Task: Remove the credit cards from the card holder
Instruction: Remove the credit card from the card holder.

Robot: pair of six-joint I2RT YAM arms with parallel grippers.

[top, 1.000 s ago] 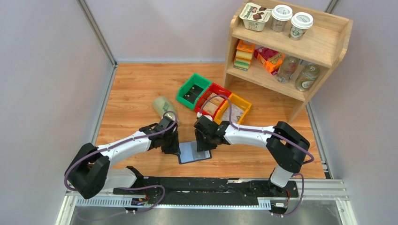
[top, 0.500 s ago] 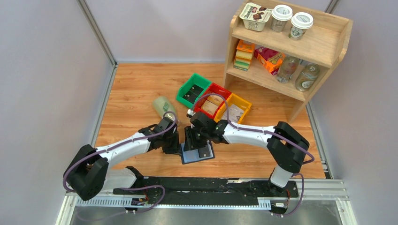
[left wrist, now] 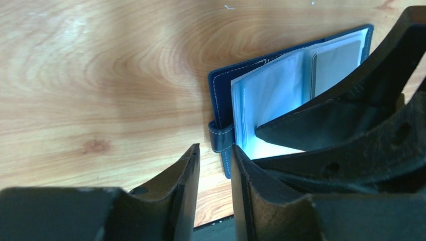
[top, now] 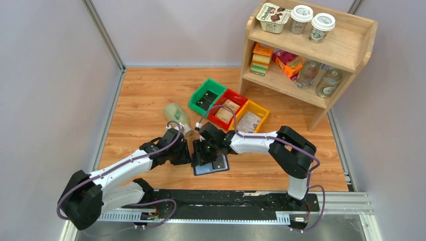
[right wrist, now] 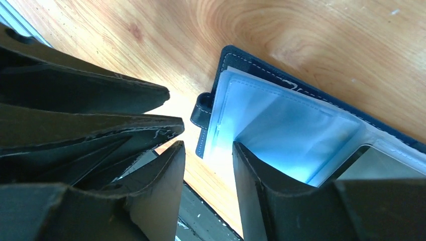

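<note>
The card holder (top: 217,166) lies open on the wood table near the front edge, navy with pale blue sleeves (left wrist: 274,93) fanned up. A grey credit card (left wrist: 335,64) shows inside a sleeve on the far half; any others are hidden. My left gripper (left wrist: 215,150) is open by a narrow gap, its tips just short of the snap tab (left wrist: 221,138), with nothing between them. My right gripper (right wrist: 207,148) is open over the holder's tab-side edge (right wrist: 203,113), one finger (right wrist: 251,175) resting on the sleeves. In the top view the two grippers (top: 183,153) (top: 201,152) meet at the holder's left side.
Green (top: 206,96), red (top: 227,108) and yellow (top: 249,117) bins sit behind the holder. A pale bottle (top: 177,115) lies just beyond my left gripper. A wooden shelf (top: 346,50) with groceries stands at the back right. The table's front edge (left wrist: 216,223) is close below the holder.
My right gripper has moved left across the holder to its tab-side edge. The left gripper narrowed, reopened and drew back a little. The holder has shifted slightly.
</note>
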